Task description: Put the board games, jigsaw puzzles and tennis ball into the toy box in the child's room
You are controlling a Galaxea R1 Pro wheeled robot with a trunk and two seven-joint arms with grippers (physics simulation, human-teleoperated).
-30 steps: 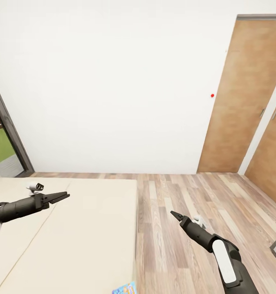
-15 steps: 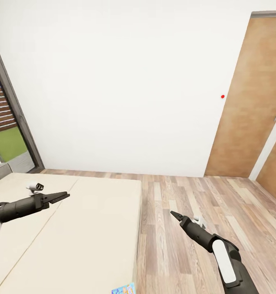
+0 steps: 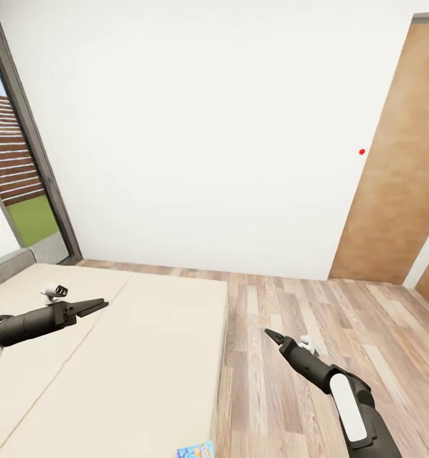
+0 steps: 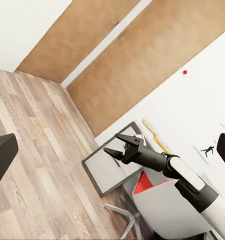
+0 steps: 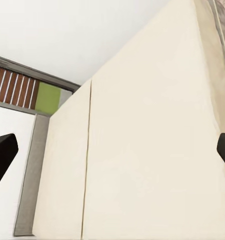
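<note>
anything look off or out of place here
Nothing looks damaged or spilled. The one stray item is a blue board game lying at the edge of the bed, cut off by the head view's bottom border. Both grippers hold nothing.

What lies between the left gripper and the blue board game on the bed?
In the head view, bare cream bed surface separates the left gripper from the blue board game.

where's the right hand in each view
Head view: right hand, low and right of centre, over the wood floor beside the bed.
Left wrist view: near centre, before the dark-framed white table.
Right wrist view: dark fingertips at both side edges.
Shared landmark: red dot on the wall.
</note>
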